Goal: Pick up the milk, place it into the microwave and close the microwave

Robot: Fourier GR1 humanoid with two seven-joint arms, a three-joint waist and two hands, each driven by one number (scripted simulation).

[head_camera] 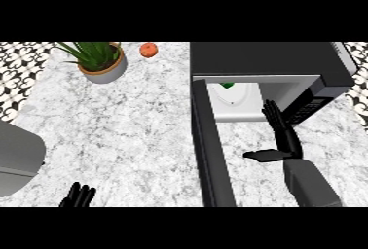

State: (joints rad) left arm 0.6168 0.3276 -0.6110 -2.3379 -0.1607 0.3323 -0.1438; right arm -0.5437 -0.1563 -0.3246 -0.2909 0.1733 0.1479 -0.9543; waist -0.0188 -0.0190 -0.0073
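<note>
Fingers point(84, 193) of the left hand point(78, 197) point up at the lower edge of the marble desk point(129, 131), straight and holding nothing. Further on, the right hand point(282, 136) is flat and open before the microwave point(273, 68), thumb out to the side, holding nothing. The microwave door point(212, 146) stands open. Inside the white chamber stands the milk point(233, 92). At the far edge stand a potted plant point(97, 58) and an orange fruit point(149, 49).

The microwave point(269, 61) mouth is open toward 6 o'clock; its door point(212, 151) stands as a wall at 9 o'clock of the right hand point(282, 138). Toward 3 o'clock the counter point(129, 126) is free.
</note>
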